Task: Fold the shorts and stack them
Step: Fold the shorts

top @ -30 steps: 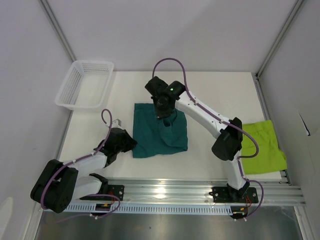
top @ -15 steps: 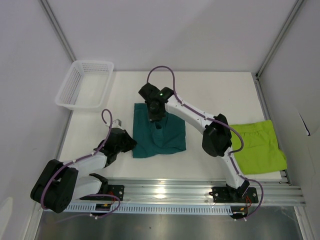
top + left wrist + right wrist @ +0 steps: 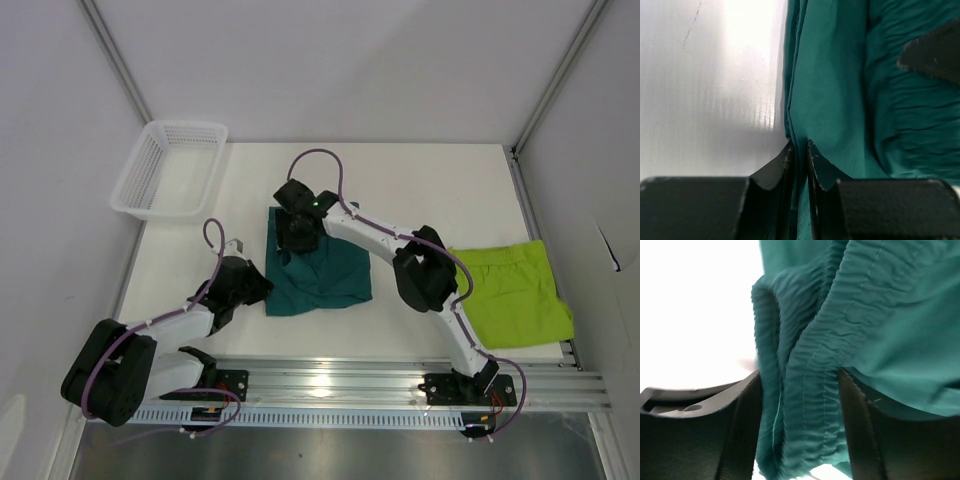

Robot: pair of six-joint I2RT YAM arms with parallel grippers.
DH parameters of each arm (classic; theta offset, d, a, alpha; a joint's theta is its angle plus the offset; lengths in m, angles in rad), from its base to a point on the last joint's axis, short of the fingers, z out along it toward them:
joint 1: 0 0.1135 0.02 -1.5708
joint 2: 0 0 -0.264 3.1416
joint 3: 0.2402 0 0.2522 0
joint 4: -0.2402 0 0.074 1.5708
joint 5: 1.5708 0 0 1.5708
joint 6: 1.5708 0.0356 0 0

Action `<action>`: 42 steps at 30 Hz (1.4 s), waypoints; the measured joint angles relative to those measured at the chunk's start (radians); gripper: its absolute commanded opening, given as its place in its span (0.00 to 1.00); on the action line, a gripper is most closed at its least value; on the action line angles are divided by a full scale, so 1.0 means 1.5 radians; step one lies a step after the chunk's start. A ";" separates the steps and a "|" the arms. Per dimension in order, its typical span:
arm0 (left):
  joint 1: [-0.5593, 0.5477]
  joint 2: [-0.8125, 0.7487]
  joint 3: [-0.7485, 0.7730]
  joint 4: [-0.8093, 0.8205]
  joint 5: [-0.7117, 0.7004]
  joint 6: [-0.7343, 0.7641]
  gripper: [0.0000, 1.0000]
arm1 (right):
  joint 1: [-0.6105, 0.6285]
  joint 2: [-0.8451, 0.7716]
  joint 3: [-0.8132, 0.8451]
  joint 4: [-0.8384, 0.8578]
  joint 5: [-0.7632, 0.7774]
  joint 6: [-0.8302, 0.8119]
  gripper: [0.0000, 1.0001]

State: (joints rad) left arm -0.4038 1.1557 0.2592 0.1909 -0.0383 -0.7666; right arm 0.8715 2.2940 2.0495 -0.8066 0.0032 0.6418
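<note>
The dark teal shorts (image 3: 325, 272) lie folded at the table's middle, also filling the left wrist view (image 3: 835, 75) and right wrist view (image 3: 890, 305). My left gripper (image 3: 262, 288) sits at their left edge, its jaws (image 3: 800, 150) pinched shut on a thin fold of teal cloth. My right gripper (image 3: 290, 236) is low over the top left part of the teal shorts. Its jaws (image 3: 800, 375) stand apart, with the gathered waistband bunched loosely between them. The lime green shorts (image 3: 515, 295) lie flat at the right edge of the table.
A white mesh basket (image 3: 170, 168) stands at the back left corner. The right arm's links (image 3: 425, 275) stretch across the table between the two pairs of shorts. A metal rail (image 3: 380, 385) runs along the near edge.
My right gripper carried the teal cloth leftwards over the shorts, folding them narrower, and its jaws have come apart. The left gripper stayed in place, holding the edge.
</note>
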 measured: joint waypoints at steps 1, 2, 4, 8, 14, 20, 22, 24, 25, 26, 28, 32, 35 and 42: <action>0.000 0.000 -0.001 0.002 0.000 0.000 0.18 | 0.000 -0.012 -0.026 0.028 -0.018 0.003 0.62; 0.000 -0.001 -0.002 0.002 0.000 0.000 0.18 | -0.001 -0.027 -0.054 0.058 -0.042 0.009 0.62; 0.000 -0.003 -0.003 0.002 0.001 0.000 0.18 | -0.006 -0.061 -0.108 0.119 -0.088 0.021 0.63; 0.000 -0.012 -0.006 -0.003 0.004 0.000 0.19 | -0.024 -0.151 -0.245 0.266 -0.184 0.051 0.62; 0.000 -0.075 -0.006 -0.077 0.010 0.002 0.30 | -0.088 -0.269 -0.432 0.483 -0.277 0.096 0.50; 0.001 -0.183 0.024 -0.205 0.010 0.012 0.60 | -0.119 -0.280 -0.451 0.517 -0.280 0.083 0.42; 0.004 -0.212 0.044 -0.245 0.011 0.016 0.63 | -0.117 -0.280 -0.452 0.521 -0.282 0.080 0.41; 0.012 -0.228 0.052 -0.261 0.012 0.018 0.63 | -0.113 -0.279 -0.453 0.524 -0.284 0.079 0.40; 0.024 -0.237 0.056 -0.271 0.018 0.021 0.63 | -0.110 -0.278 -0.455 0.527 -0.284 0.077 0.39; 0.040 -0.242 0.062 -0.279 0.025 0.024 0.63 | -0.106 -0.276 -0.458 0.530 -0.284 0.075 0.39; 0.078 -0.240 0.075 -0.292 0.044 0.030 0.63 | -0.096 -0.270 -0.467 0.537 -0.281 0.071 0.39; 0.121 -0.203 0.104 -0.288 0.080 0.039 0.63 | -0.070 -0.254 -0.494 0.542 -0.268 0.061 0.41; 0.135 -0.150 0.116 -0.261 0.108 0.040 0.63 | -0.048 -0.244 -0.502 0.531 -0.239 0.049 0.42; 0.145 -0.016 0.139 -0.191 0.148 0.034 0.50 | 0.019 -0.231 -0.502 0.469 -0.131 0.011 0.39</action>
State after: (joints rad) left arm -0.1864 1.1324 0.4679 -0.0956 0.1829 -0.7158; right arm 0.8997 1.9469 1.2968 -0.1032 -0.1928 0.6582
